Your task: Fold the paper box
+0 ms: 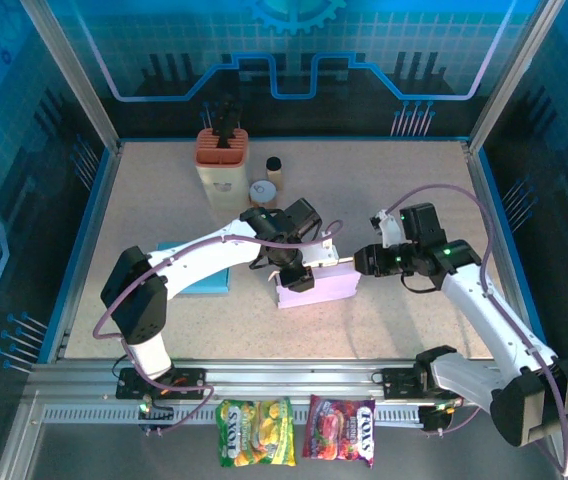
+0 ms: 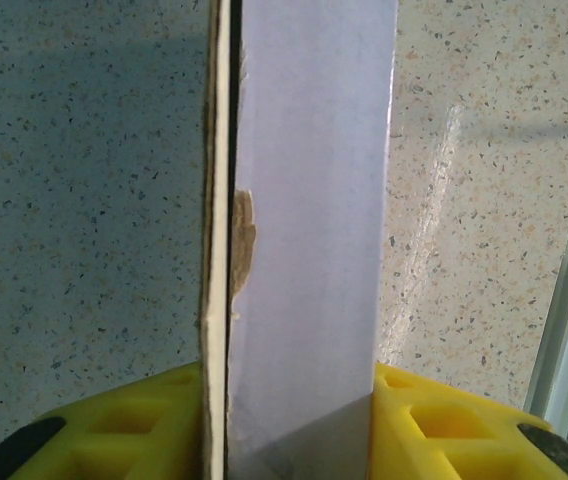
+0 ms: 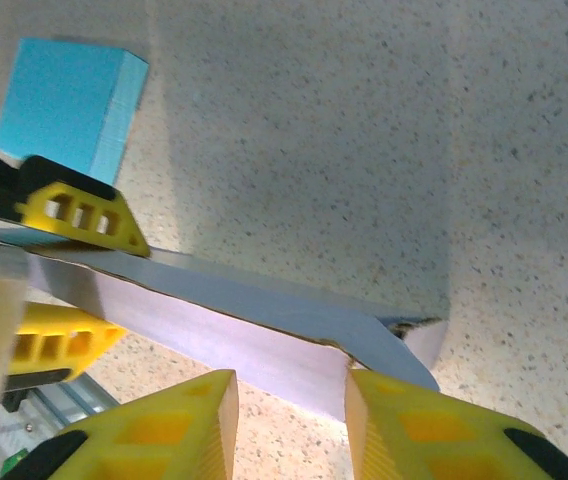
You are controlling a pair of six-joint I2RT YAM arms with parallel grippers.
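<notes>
The paper box (image 1: 324,285) is pale lavender with a raw brown cardboard edge. The table (image 1: 414,200) is speckled beige. The box (image 1: 204,280) at left is sky-blue. The left gripper (image 2: 289,400) and right gripper (image 3: 289,385) have yellow fingers.

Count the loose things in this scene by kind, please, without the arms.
Boxes: 2, lavender box and blue box
Snack bags: 2, yellow bag and red bag
Containers at the back: 3, tall holder, small jar, round tin
Total: 7

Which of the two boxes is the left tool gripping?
The pale purple paper box mid-table, its wall pinched in the left tool; the blue box lies flat, untouched, further left.
</notes>
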